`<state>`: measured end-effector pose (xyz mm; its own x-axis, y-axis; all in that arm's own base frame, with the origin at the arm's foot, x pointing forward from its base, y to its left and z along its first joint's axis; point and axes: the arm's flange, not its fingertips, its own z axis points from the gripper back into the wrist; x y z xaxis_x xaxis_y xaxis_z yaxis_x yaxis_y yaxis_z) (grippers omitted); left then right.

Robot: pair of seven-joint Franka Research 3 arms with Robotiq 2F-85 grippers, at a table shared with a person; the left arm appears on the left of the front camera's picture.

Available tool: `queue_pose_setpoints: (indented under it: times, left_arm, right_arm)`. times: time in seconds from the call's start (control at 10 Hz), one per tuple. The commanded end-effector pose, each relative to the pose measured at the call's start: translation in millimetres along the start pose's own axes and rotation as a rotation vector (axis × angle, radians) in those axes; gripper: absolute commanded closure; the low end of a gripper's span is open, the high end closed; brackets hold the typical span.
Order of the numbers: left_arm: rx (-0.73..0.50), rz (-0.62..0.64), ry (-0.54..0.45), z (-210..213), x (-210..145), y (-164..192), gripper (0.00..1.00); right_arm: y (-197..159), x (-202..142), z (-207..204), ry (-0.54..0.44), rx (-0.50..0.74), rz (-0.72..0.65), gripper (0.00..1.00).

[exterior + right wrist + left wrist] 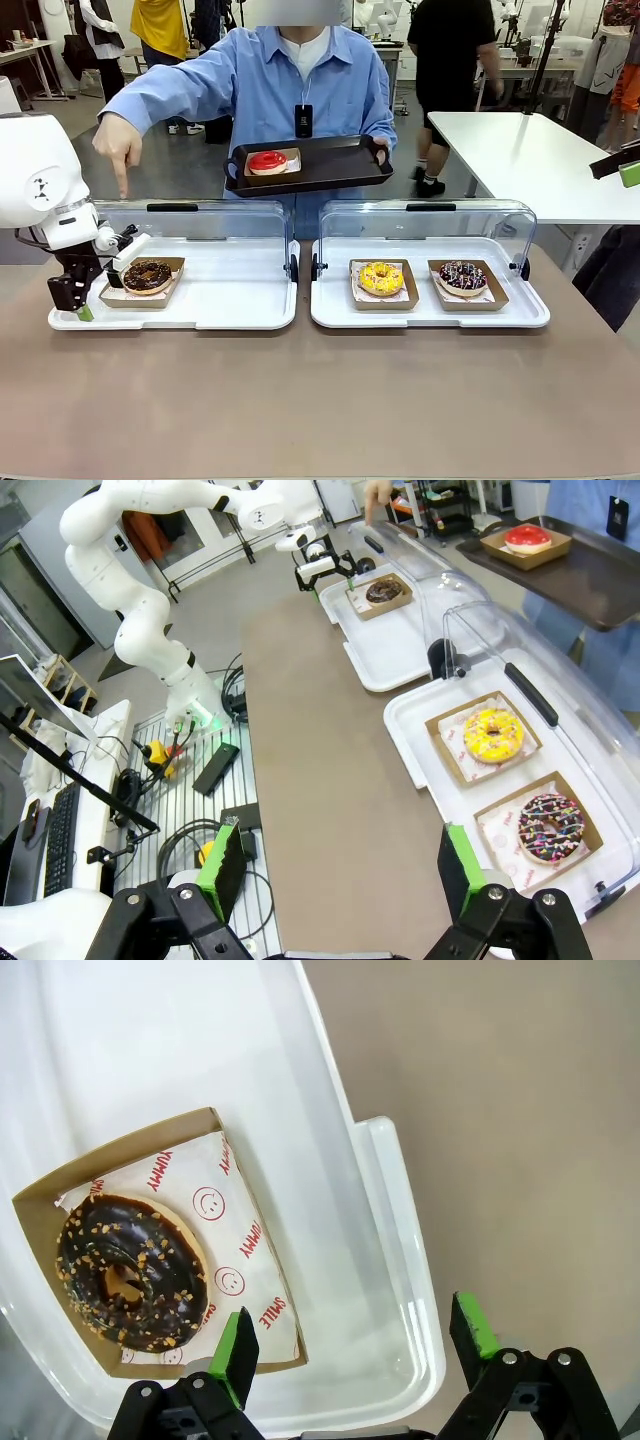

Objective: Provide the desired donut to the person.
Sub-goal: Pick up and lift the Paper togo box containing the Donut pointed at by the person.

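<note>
— Front view: why does the person's hand (118,150) point down behind the raised lid (200,225)?
— Likely choosing the chocolate donut (147,274) below, in its cardboard boat (255,1220) on the white tray (400,1260); the black tray (335,170) is held out to receive it.
— The arms?
— Left gripper (98,295) hangs fingers-down at the boat's corner, jaws wide, empty. Right gripper (335,865) hovers high, also wide.

The front camera sits on the robot's side, facing across the surface (320,400) at the person (290,90) opposite. The left wrist camera hangs close over the chocolate donut (130,1270), looking steeply down past the left claw (350,1345). The right wrist camera is high and well back, looking along the surface's length; with the front view it shares that donut, the yellow donut (492,733) and the left arm (140,630).
</note>
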<state>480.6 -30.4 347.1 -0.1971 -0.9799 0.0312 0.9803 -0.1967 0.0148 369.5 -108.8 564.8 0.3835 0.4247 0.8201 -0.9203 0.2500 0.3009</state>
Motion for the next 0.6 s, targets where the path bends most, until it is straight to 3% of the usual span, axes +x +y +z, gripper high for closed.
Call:
queue_pose_setpoints:
  times: [0.0, 0.5]
  left_arm:
    - [0.024, 0.043, 0.0, -6.3, -4.0, 7.2, 0.0]
    - [0.045, 0.085, 0.006, -15.1, -10.8, 12.7, 0.0]
  right_arm:
    - [0.1, 0.4, -1.2, -0.015, 0.011, 0.013, 0.0]
    - [0.1, 0.4, -1.2, -0.015, 0.011, 0.013, 0.0]
